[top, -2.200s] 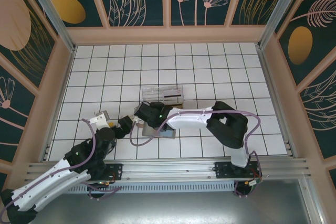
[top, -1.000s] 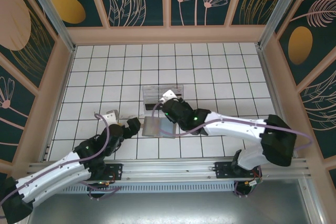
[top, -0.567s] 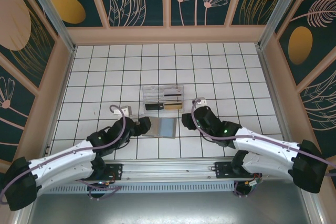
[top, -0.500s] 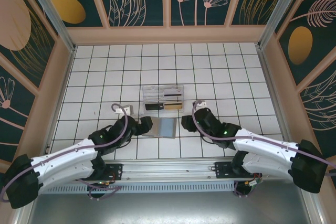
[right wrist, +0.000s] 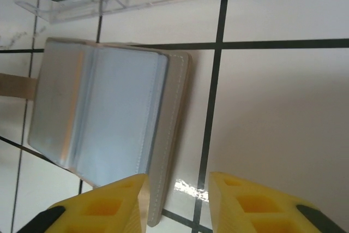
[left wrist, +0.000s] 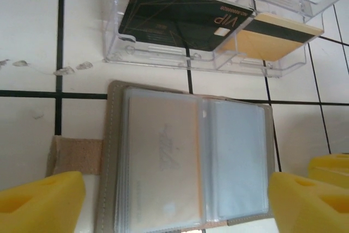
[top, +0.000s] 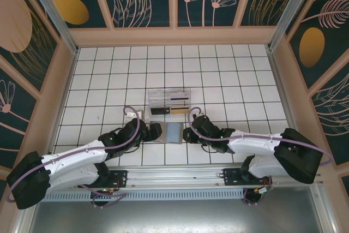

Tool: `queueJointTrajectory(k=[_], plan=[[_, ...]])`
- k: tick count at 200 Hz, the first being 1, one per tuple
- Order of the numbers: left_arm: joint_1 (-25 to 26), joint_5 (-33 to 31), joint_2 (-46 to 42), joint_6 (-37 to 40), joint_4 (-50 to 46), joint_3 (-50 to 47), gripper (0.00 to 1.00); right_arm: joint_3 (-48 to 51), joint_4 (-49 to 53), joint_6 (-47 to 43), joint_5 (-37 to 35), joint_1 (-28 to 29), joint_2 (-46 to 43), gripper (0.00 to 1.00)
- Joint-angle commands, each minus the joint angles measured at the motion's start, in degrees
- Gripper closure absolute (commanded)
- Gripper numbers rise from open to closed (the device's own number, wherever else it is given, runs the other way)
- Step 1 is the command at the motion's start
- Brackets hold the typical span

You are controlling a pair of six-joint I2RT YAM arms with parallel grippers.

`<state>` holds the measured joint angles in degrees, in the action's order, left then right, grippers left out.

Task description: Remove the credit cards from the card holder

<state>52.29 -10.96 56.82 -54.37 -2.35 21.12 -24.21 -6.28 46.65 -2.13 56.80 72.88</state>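
Card holder (top: 166,132) lies open just on the near side of the clear tray (left wrist: 163,58); left gripper (top: 154,130) spread wide at its left edge; pale card (left wrist: 163,151) sits in its left sleeve, so work remains; black card (left wrist: 174,20) already in the tray; right gripper (top: 187,133), jaws apart, straddles the right edge, pinching nothing.

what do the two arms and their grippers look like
The left arm and right arm have white shells on the long links and black joint housings, with a mauve cable looping along each. The left gripper and right gripper are black, with blocky yellow fingers.
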Motion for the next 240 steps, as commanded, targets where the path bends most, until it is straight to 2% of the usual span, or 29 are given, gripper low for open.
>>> queueJointTrajectory(k=[1,12,42,70,115,160,240], plan=[[0.32,2.45,0.14,0.21,2.31,-0.53,0.19,-0.18,-3.99,1.17,2.78,0.35,2.09,0.66],[0.3,3.02,0.27,0.1,2.65,-1.01,0.25,-0.18,-4.88,1.23,2.92,0.44,3.14,0.67],[0.32,3.29,1.55,0.83,3.52,-1.02,0.33,-1.11,-6.89,0.98,3.98,0.42,6.27,0.7],[0.26,4.56,4.58,2.81,6.2,0.14,0.33,-3.57,-6.03,-0.01,3.65,0.34,9.07,0.71],[0.13,0.38,13.04,3.9,4.7,3.0,0.34,-7.37,-3.7,-1.9,2.93,0.35,13.14,0.78],[-2.21,0.4,13.4,4.45,4.65,2.96,0.33,-8.77,-2.38,-2.68,2.84,0.09,15.34,0.85],[-2.46,2.7,16.42,3.86,6.13,2.66,0.33,-8.56,-2.44,-2.7,3.36,-0.11,15.47,0.85]])
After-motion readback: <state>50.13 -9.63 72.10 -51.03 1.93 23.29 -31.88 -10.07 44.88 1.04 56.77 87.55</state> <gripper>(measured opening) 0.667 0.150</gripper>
